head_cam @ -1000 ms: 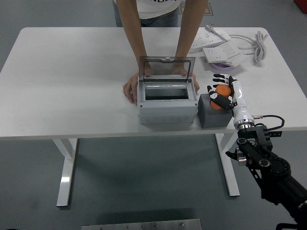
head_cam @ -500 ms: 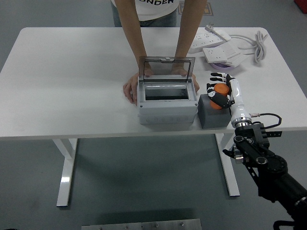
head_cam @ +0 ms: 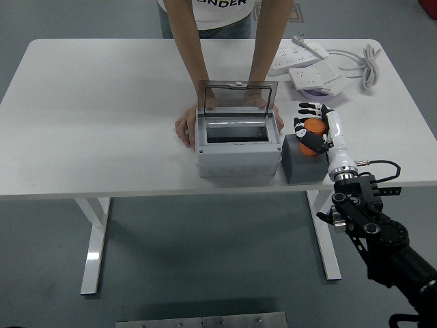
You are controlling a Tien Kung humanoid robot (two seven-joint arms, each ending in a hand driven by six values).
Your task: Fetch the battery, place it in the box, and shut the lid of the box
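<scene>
A smooth, matt white top is seen on the table (head_cam: 102, 116), carried on white painted metal legs. The box (head_cam: 238, 154) looks to be moulded of matt grey plastic, and its raised lid (head_cam: 237, 95) is of clear, smoke-tinted plastic with a slight gloss. The battery (head_cam: 313, 128) is shown with a smooth orange casing; it is enclosed by the black-and-white hard plastic of the right hand (head_cam: 313, 130). The block (head_cam: 304, 162) beneath is finished in dull dark grey. The power strips (head_cam: 307, 61) are of glossy white plastic, with a rubbery pale cable (head_cam: 369, 65)
</scene>
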